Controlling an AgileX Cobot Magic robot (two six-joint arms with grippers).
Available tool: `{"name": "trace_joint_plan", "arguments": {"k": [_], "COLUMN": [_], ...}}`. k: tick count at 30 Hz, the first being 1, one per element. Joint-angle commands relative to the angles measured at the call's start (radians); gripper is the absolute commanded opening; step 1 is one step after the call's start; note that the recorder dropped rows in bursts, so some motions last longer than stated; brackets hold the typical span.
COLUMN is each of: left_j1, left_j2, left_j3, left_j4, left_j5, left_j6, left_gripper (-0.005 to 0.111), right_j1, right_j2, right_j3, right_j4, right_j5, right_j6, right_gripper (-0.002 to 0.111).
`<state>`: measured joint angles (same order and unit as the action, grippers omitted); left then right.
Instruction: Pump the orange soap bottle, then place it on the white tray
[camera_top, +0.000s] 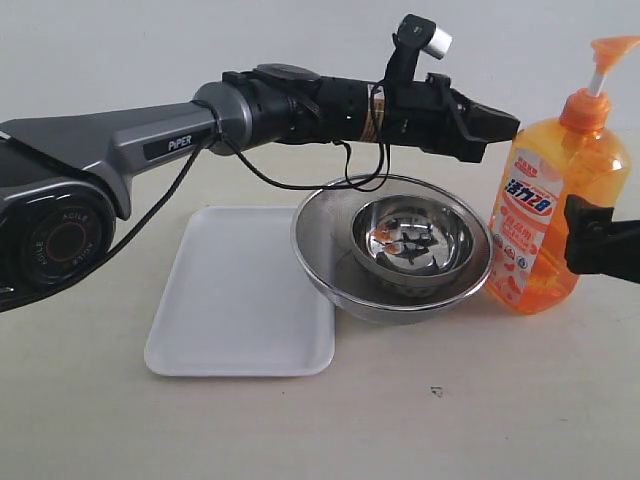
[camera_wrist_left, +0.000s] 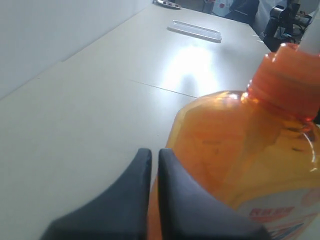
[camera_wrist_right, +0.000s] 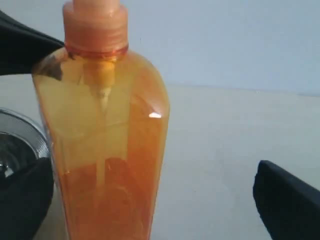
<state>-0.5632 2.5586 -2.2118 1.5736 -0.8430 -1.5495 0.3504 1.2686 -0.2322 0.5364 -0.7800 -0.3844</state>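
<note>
The orange soap bottle (camera_top: 545, 200) stands upright on the table at the right, beside the steel bowls, its pump head (camera_top: 612, 50) raised. The white tray (camera_top: 240, 290) lies flat to the left of the bowls with nothing on it. My left gripper (camera_top: 512, 125) reaches across above the bowls; its jaws are shut on nothing, tips close to the bottle's shoulder (camera_wrist_left: 240, 145), left gripper (camera_wrist_left: 154, 152). My right gripper (camera_wrist_right: 155, 200) is open and approaches the bottle's (camera_wrist_right: 105, 150) lower body, which stands nearer one finger (camera_wrist_right: 25, 200). In the exterior view a dark finger (camera_top: 600, 235) crosses the bottle.
Two nested steel bowls (camera_top: 395, 250) sit between tray and bottle, the outer rim (camera_wrist_right: 20, 135) close to the bottle's base. The left arm (camera_top: 300, 105) spans above tray and bowls. A clear flat lid or tray (camera_wrist_left: 196, 30) lies far off on the table.
</note>
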Motion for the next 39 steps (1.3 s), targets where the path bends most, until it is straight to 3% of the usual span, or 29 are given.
{"name": "trace_joint_plan", "arguments": {"k": [1,19,39], "left_j1": [-0.007,-0.01,-0.016], "left_j2": [-0.004,-0.004,-0.004], "left_j3": [-0.006,-0.006,-0.006], "left_j4": [-0.014,-0.014,-0.006], "left_j5": [-0.023,-0.034,-0.058], "left_j6": [0.001,0.001,-0.006], "left_gripper": [0.005,0.005,0.005], "right_j1": [-0.004,-0.004,-0.004], "right_j2": [0.01,0.35,0.371], "right_j3": [-0.046,-0.276,-0.31], "right_j4": [0.012,0.056,0.056], "right_j5": [0.003,-0.016,-0.098], "right_j6": [-0.044,-0.122,-0.095], "right_gripper": [0.105,0.105,0.105]}}
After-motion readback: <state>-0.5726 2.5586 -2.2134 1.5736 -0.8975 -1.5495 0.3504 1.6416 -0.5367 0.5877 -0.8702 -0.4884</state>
